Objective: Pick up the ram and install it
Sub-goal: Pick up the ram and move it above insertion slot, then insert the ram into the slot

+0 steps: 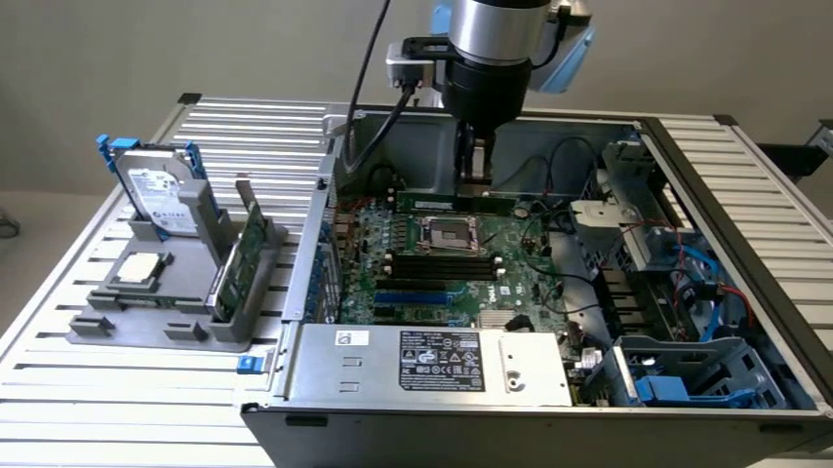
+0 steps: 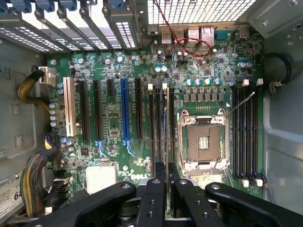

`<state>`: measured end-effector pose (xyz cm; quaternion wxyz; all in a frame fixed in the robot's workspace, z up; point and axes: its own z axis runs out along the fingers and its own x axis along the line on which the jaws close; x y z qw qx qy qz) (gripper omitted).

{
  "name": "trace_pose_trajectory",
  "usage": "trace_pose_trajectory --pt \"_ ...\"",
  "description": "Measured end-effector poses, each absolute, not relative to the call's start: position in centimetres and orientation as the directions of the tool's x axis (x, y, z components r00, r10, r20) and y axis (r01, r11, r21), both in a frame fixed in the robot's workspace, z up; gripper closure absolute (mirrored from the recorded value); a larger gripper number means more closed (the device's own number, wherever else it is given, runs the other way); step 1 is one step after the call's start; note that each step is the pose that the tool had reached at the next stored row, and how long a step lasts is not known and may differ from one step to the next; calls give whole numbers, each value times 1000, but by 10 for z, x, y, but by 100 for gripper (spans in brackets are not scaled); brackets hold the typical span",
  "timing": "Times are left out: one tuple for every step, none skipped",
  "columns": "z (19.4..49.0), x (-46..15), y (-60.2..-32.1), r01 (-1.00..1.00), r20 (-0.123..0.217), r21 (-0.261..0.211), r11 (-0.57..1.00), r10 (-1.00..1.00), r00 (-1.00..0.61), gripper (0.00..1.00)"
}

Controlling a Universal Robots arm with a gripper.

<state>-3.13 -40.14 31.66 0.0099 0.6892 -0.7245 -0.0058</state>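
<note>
The gripper (image 1: 477,181) is seen in the upper middle of the exterior view, lowered into the open computer case (image 1: 729,205). Its fingers are nearly closed, and the ram (image 1: 456,204) is held between them by its upper edge. The stick lies lengthwise just behind the processor socket (image 1: 455,234), low over the motherboard (image 1: 521,283). In the wrist view the ram (image 2: 167,132) is seen edge-on between the fingers (image 2: 155,194), in line with one of the narrow black slots (image 2: 158,123) beside the socket. Whether it is already touching the slot cannot be told.

The main danger is judged to be a small misalignment. If the stick is pressed down while it is slightly beside the slot or tilted, its contacts or the slot could be damaged, and the motherboard could be bent. If the white clips (image 2: 164,87) at the slot ends are not opened, the stick may be stopped halfway. The side of the notch cannot be checked here; a reversed stick would not go in. If the grip is lost, the stick may fall onto the open socket.
</note>
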Motion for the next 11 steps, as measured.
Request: trace_pose_trajectory --pt "317 -31 -401 -998 6 23 50 -999 -50 86" --pt "317 -31 -401 -998 6 24 50 -999 -50 86" --pt "317 -31 -401 -998 7 25 50 -999 -50 86" --pt "317 -31 -401 -998 7 25 50 -999 -50 86" --pt "317 -31 -401 -998 7 26 50 -999 -50 86" --pt "317 -31 -401 -998 7 27 50 -999 -50 86" --pt "317 -31 -401 -998 7 28 50 -999 -50 86" --pt "317 -31 -401 -998 7 29 50 -999 -50 86" --pt "317 -31 -401 -998 7 30 50 -999 -50 86" --pt "317 -31 -401 -998 7 31 50 -999 -50 86" --pt "317 -31 -401 -998 7 32 50 -999 -50 86"
